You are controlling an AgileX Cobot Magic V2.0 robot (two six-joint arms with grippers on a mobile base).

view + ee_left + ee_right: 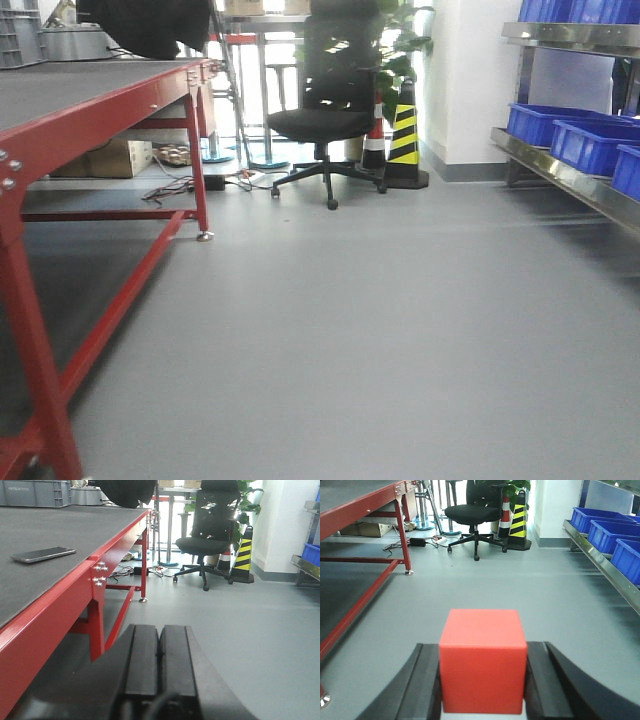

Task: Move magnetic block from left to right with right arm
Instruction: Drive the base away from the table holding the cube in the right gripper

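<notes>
In the right wrist view the magnetic block [483, 665], a plain bright-red cube, fills the gap between the two black fingers [426, 680] of my right gripper [483, 647]. Both pads press its left and right faces, so the gripper is shut on it, held above the grey floor. In the left wrist view my left gripper [160, 630] is shut, its two black fingers touching with nothing between them. It hangs beside the red table's edge. Neither arm nor the block appears in the exterior front view.
A red-framed table [100, 100] with a dark top stands on the left, with a phone [43, 554] and a grey crate [35, 492] on it. Ahead are a black office chair [325, 110] and striped cones [404, 140]. A metal shelf with blue bins [580, 140] lines the right.
</notes>
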